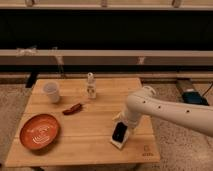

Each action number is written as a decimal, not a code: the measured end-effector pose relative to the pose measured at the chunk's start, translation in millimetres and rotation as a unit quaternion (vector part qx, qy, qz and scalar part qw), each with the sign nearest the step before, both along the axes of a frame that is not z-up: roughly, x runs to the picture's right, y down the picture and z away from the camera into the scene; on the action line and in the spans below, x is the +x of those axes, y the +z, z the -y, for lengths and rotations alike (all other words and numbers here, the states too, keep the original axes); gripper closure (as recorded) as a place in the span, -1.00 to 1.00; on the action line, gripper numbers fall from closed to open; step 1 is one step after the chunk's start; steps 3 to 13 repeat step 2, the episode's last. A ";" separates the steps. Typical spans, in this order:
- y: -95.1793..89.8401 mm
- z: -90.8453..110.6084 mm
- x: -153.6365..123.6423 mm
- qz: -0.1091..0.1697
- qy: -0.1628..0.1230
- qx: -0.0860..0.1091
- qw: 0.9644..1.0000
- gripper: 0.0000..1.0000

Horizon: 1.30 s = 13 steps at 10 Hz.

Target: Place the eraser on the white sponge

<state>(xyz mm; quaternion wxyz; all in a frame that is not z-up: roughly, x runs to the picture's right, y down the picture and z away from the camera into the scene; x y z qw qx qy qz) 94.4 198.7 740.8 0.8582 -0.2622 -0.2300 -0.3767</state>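
Eraser lies flat on the white sponge near the front right edge of the desk, with the gripper just above and behind it, and it is parted. Placing looks finished or nearly so; the next move, I judge, calls for a straight lift away without dragging the eraser off. Farther left stand the bottle, chili, cup and orange plate.
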 end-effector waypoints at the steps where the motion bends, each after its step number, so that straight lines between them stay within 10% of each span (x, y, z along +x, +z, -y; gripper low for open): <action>1: -4.0 5.3 -1.1 0.004 -0.001 0.003 1.000 -0.60; 13: -4.9 5.2 -1.1 0.005 -0.002 0.001 1.000 -0.60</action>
